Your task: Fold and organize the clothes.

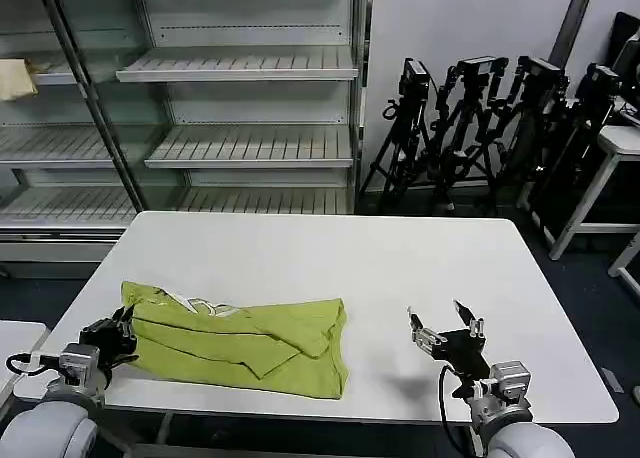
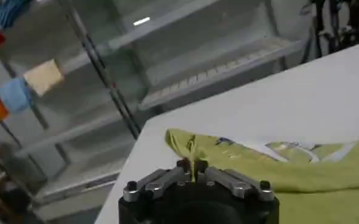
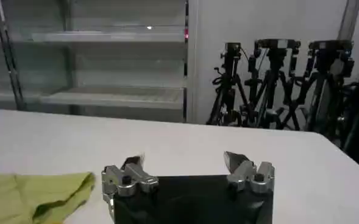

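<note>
Under the folded layers of the lime-green T-shirt (image 1: 240, 343), sleeves and white print mostly tucked away, with just a pale strip showing at the far edge; cut off at the picture's edge in both wrist views. Left claw (image 1: 121, 330) partly hidden against the shirt's corner in the head view, fingertips (image 2: 184, 164) pressed together around a pinch of fabric in its wrist view, body cut off below. Right claw (image 3: 184, 164) body cut by the lower edge.
</note>
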Motion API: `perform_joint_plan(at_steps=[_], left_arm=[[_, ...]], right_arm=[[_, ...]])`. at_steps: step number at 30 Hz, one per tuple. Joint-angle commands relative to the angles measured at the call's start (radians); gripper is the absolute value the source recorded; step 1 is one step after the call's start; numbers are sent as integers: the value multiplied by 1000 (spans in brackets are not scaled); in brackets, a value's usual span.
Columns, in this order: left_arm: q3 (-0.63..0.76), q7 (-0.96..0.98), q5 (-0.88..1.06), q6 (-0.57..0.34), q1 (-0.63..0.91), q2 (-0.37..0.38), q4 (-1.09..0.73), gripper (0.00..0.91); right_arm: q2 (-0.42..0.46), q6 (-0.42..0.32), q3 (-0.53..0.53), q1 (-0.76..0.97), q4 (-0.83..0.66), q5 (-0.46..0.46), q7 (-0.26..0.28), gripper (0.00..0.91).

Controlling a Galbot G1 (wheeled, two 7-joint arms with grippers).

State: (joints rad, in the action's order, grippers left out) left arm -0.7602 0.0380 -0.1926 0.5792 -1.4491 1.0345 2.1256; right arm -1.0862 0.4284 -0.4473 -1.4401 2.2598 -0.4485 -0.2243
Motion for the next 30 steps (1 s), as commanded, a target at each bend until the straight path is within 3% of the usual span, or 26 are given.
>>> perform_joint_plan(at_steps=[1,7,16,30], left_arm=[[161,-96,129,-2,-17,64,195,10],[369,-99,194,-3,29,173,216,10],[562,-98,238,-17,119,225,109,10],[627,62,-140,0,191,256,14,10]], right_arm=[[-1,-1,-4,-1,2,3,0,907],[-2,-2,-28,-11,15,11,3,907],[11,-4,-102,-57,35,5,6,907],[-4,-5,-92,-47,25,7,9,907]])
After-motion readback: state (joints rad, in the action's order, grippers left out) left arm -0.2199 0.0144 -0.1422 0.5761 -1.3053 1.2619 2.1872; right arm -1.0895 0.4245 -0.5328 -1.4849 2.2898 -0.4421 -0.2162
